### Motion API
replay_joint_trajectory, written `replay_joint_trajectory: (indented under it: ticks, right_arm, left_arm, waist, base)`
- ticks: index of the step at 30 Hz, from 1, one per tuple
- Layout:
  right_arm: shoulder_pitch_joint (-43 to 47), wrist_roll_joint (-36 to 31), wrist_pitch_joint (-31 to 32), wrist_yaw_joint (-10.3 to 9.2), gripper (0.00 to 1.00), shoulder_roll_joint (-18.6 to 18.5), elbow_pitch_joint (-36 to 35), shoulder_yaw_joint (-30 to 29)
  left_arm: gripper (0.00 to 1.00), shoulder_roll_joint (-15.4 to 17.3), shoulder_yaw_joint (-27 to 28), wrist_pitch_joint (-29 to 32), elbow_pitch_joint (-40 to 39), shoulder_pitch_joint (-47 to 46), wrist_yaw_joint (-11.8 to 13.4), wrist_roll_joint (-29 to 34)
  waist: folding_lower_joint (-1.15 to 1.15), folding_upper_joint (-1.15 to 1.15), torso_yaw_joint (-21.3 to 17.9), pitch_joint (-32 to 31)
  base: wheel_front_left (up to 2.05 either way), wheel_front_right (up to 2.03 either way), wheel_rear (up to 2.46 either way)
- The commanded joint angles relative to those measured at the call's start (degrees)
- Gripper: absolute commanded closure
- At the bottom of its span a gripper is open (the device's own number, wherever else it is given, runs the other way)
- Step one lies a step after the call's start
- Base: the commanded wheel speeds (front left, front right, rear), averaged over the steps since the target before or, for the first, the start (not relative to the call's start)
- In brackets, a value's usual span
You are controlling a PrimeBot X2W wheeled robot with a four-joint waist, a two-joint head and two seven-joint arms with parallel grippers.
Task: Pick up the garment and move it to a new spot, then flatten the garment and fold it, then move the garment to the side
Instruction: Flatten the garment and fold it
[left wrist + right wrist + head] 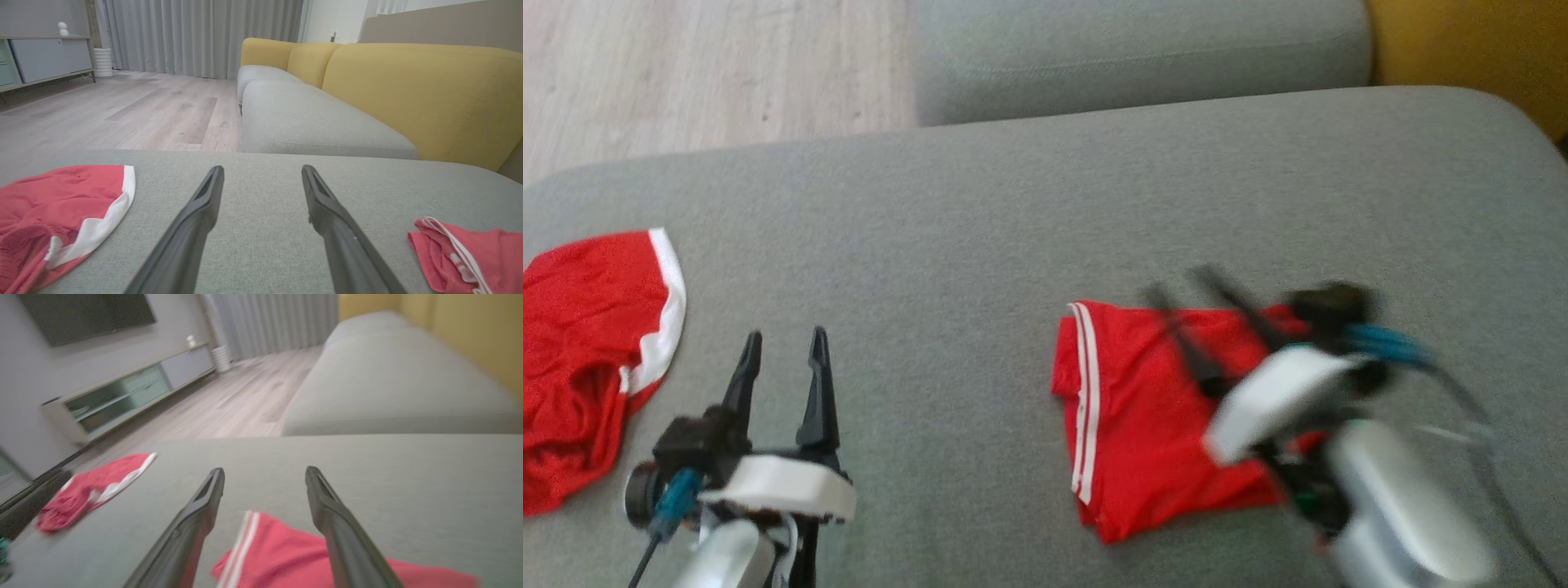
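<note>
A folded red garment [1131, 425] with two white stripes along its left edge lies flat on the grey cushion [980, 245], right of centre. My right gripper [1176, 286] hovers over its upper right part, blurred, with its fingers spread and nothing between them. The right wrist view has the garment [286, 555] just below the open right gripper [265, 473]. My left gripper [786, 336] is open and empty over bare cushion at the lower left. From the left wrist, the garment [457, 253] sits at the lower right, off to the side of the left gripper [262, 169].
A second red garment [580, 359] with a white band lies crumpled at the cushion's left edge. Another grey seat [1143, 57] and a yellow backrest [408, 90] lie beyond. Wooden floor [686, 73] is at the far left, with a low cabinet [122, 396] across the room.
</note>
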Motion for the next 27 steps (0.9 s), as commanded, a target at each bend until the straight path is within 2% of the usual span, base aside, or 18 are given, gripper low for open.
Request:
replay_joint_trajectory:
  ticks: [1, 3, 7, 12, 17, 27]
  right_arm:
    - [2.06, -1.43, -1.32, 0.39, 0.0, -0.56, -3.89, -2.72]
    - [4.4, -3.25, -2.34, 0.39, 0.0, -1.2, -6.94, -8.06]
    - [8.19, -6.55, -1.71, 0.39, 0.0, -3.0, -10.07, -14.59]
    - [10.34, -8.28, -0.37, 0.39, 0.0, -6.03, -10.53, -17.34]
    - [10.88, -8.8, -1.52, 0.39, 0.0, -6.05, -9.6, -20.88]
    - [10.26, -8.18, -1.62, 0.39, 0.0, -5.32, -7.67, -20.87]
  left_arm:
    - [0.0, 1.61, 3.19, -0.61, -2.11, -1.06, 0.49, 0.01]
    - [0.0, 1.53, 4.04, -0.66, -2.79, -0.08, 0.8, 0.32]
    - [0.0, 1.12, 5.5, -0.7, -4.14, 1.84, 1.05, 1.17]
    - [0.0, 0.39, 7.18, -0.71, -5.29, 4.06, 0.71, 2.76]
    - [0.0, -0.63, 8.16, -0.71, -5.55, 6.04, 0.47, 3.72]
    - [0.0, -1.15, 8.43, -0.72, -5.35, 6.97, -0.04, 4.39]
  waist:
    - [0.0, 0.0, -1.01, -0.97]
    - [0.0, 0.0, -1.68, -1.4]
    - [0.0, 0.0, -2.41, -2.17]
    - [0.0, 0.0, -2.79, -2.86]
    - [0.0, 0.0, -2.79, -3.37]
    - [0.0, 0.0, -2.41, -3.29]
  base:
    - [0.0, 0.0, 0.0]
    - [0.0, 0.0, 0.0]
    - [0.0, 0.0, 0.0]
    - [0.0, 0.0, 0.0]
    - [0.0, 0.0, 0.0]
    - [0.0, 0.0, 0.0]
